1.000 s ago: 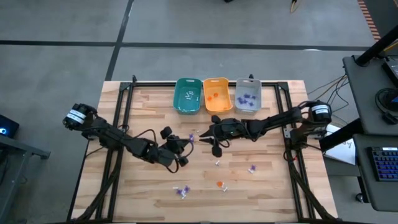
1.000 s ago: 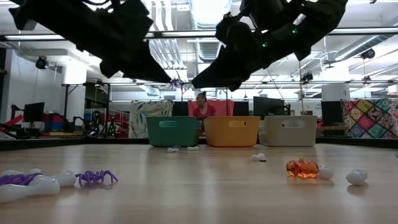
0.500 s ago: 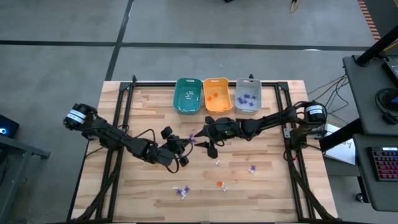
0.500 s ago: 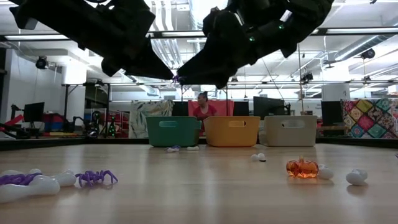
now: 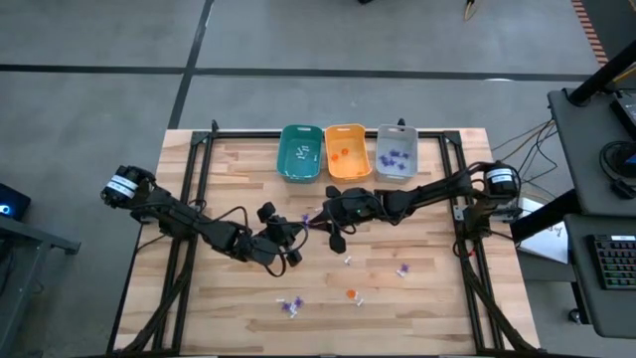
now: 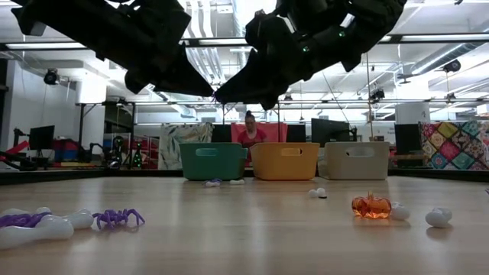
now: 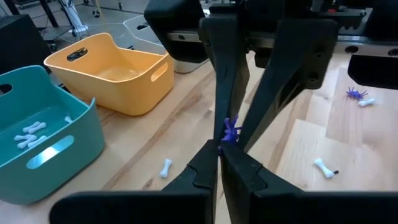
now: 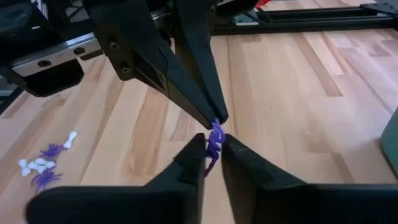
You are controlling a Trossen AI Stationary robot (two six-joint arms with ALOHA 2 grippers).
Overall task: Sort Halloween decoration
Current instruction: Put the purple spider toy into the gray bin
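Passing a purple spider trinket [image 8: 214, 142] from one arm to the other, high above the middle of the tabletop; left gripper [image 7: 222, 155] clenched on one end of the trinket, tips pinched tight; right gripper [image 8: 212, 144] meeting it nose to nose, fingers closing around the other end but seemingly not yet fully clamped, so both appear to have a hold at once; seen from above, the two grippers touching just in front of the teal bin [image 5: 299, 152] and the orange bin [image 5: 347, 150].

Standing in a row at the far edge of the tabletop: teal bin with small white bones inside, orange bin with orange pieces, grey bin [image 5: 396, 151] with purple pieces; scattered loose toward the near edge: three more purple spiders [image 6: 118, 218], white bones [image 6: 46, 227], an orange pumpkin [image 6: 371, 206], more white bits near the right side.

Judging the step: a mid-air handover, done so the right arm, nearer the grey bin, can carry the purple piece there; next move likely calling for the right fingers to firm up first, then the left to let go and back away cleanly; risk of the tiny, springy trinket slipping free if both release or pull together.
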